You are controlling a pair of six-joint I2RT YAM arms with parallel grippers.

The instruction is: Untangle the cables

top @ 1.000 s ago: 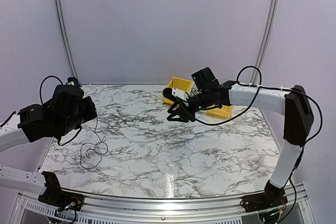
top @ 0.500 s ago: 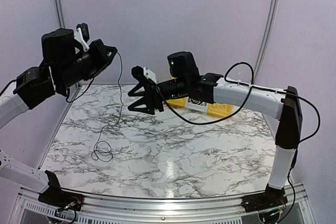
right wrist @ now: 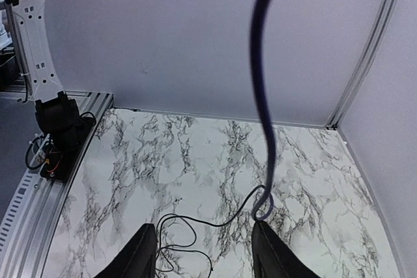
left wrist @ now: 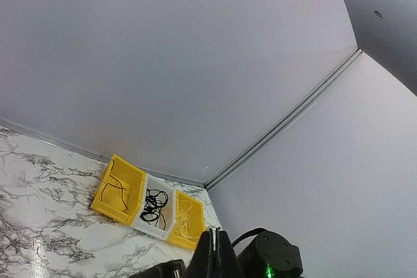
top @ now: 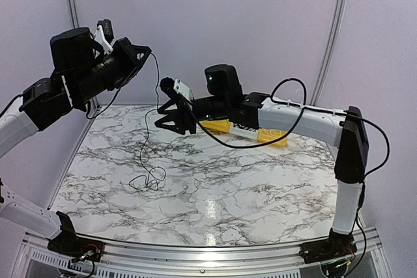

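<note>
1. The marble-topped table (top: 260,187) fills the floor of the booth, with pale walls behind it
2. The right arm (top: 306,118) reaches in a long line across the back of the table towards the left, held well above the surface
3. The left arm (top: 58,92) is raised high at the left side, its wrist pointing to the right
4. A row of three small bins (left wrist: 120,190) sits near the back edge of the table, right of centre, yellow at both ends and whitish in the middle, each with thin wires inside
5. The right gripper (top: 163,114) has its two fingers (right wrist: 140,252) spread apart, with nothing clamped. A hanging strand drops just in front of them, and I cannot tell whether it touches either one
6. The left gripper (top: 144,51) is pinched together at the top of that strand, which hangs from its tip
7. The cables (top: 148,179) are thin and black. One strand runs down from the left gripper past the right one, and the rest lies in small loose loops on the marble, left of centre
</note>
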